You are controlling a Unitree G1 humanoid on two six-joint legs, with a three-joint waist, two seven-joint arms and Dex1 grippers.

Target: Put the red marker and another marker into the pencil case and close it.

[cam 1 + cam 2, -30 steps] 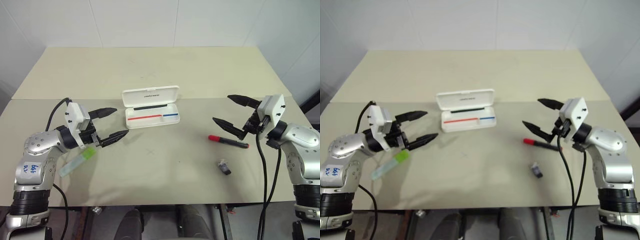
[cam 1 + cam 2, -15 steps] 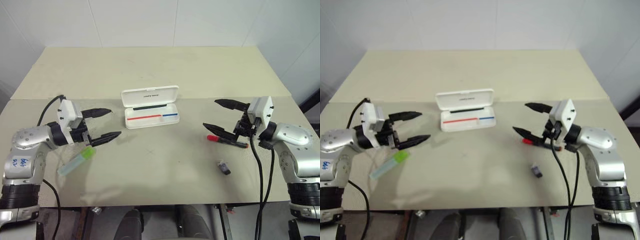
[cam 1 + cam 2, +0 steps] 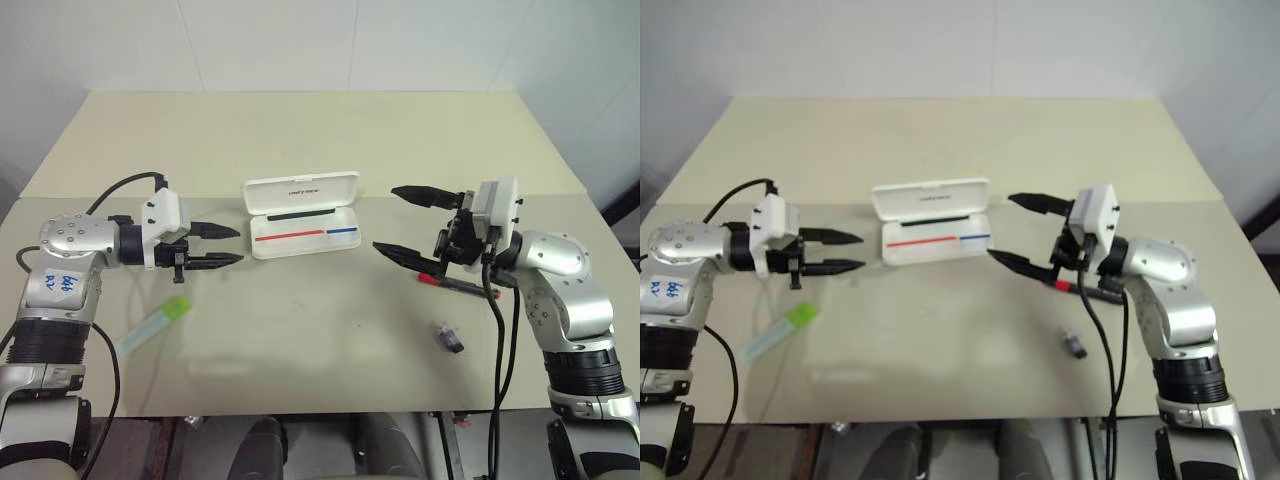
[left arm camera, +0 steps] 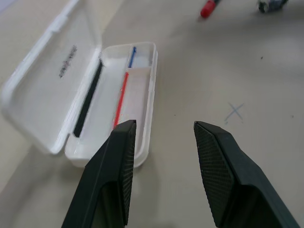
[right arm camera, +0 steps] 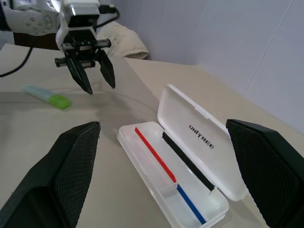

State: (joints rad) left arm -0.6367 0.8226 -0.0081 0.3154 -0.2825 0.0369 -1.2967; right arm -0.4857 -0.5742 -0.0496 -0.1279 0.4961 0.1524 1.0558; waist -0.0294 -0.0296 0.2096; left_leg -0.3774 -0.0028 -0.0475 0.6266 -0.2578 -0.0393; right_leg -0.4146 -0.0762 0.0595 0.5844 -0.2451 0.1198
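Left eye view: the pencil case lies open mid-desk, the red marker at four o'clock, another marker at eight. Right end effector gapes empty, left end effector narrowed, empty; either might nudge the case.

Silver-grey arms carry white wrist blocks, black cables, black ribbed fingers; blue scribbles mark the left arm.

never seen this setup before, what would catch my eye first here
The pencil case lies open mid-table, its lid tipped back and red and blue stripes showing inside. The left hand and right hand hang on either side of it, both empty with fingers apart, the right far wider. The red marker lies under the right hand, and the green-capped marker lies toward the table's front left.
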